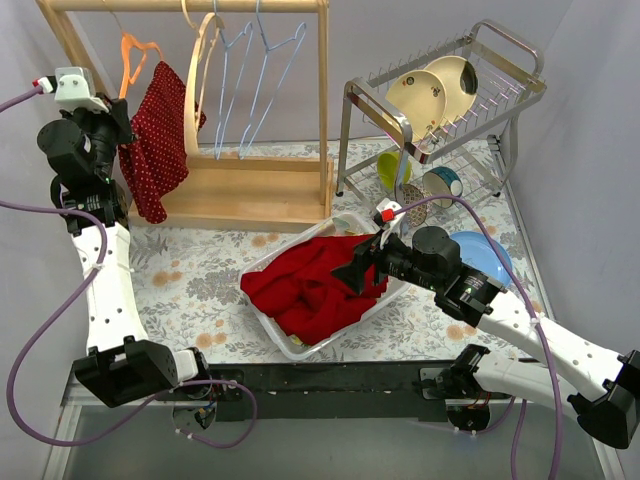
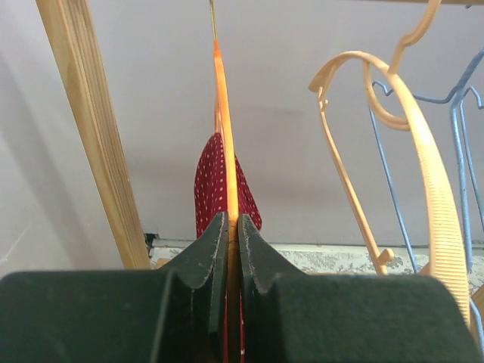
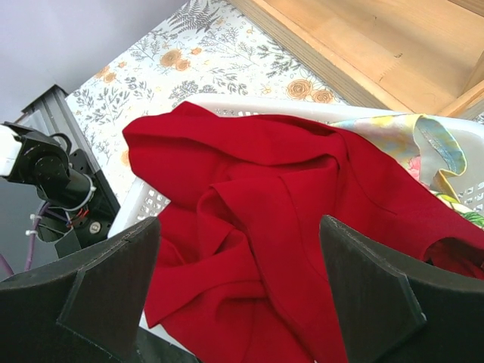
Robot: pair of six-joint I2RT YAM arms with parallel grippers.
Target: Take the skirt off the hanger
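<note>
Tightly, left tool (image 2: 233, 221) pinches orange hanger (image 2: 224, 128).

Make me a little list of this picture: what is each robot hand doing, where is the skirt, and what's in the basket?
left gripper: shut on the hanger
right gripper: open, holding nothing, over the basket
skirt: red with white dots, on the orange hanger, not off yet
basket: white, on the table, with a red cloth inside
</note>
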